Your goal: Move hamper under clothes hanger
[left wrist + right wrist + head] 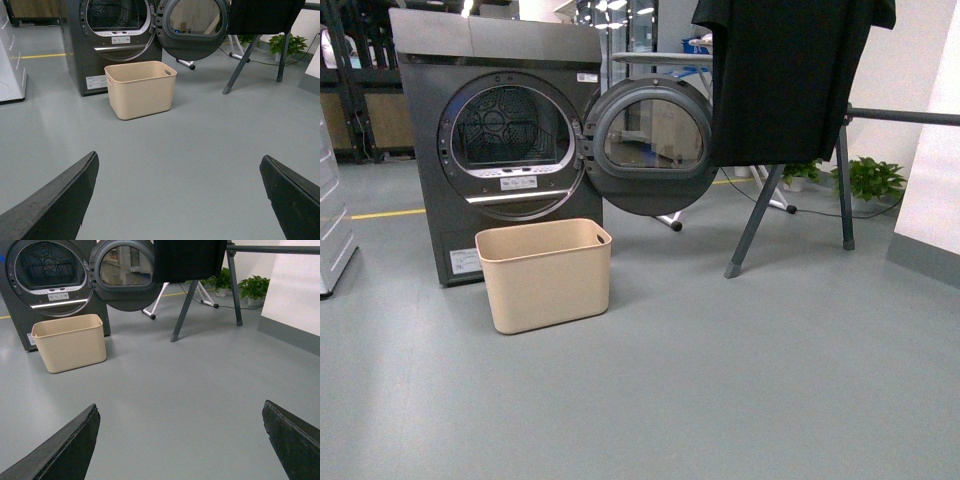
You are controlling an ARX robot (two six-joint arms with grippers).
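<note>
On the grey floor at the left of the scene, just in front of the dryer (425,150), the hamper (545,275) stands upright with its open mouth up. One slot handle shows near the rim on its right end. Its far side sits close to the dryer's front panel, below the round drum opening. The dryer's door (652,145) is swung open to the right and hangs above the floor, beyond the hamper's right end.

To the right of the door stands the clothes hanger (753,222), well apart from the hamper. Its splayed grey legs rest on the floor and its long bar runs off toward the right edge. A black garment (785,80) hangs from the top of it and covers part of the open door. The hamper is not beneath the bar or the garment; bare floor lies between them.

Far behind the hanger's legs are green potted plants (870,178), and a white wall (935,180) closes the right side. A yellow floor line (385,213) runs at the far left beside a white cabinet (332,230).

Neither arm appears in the front view. In its wrist view, the left gripper (179,157) has its black fingers (60,205) spread wide over bare floor, with nothing between them. The right gripper (180,406) is likewise spread wide, its fingers (290,435) holding nothing, well short of the hamper.
</note>
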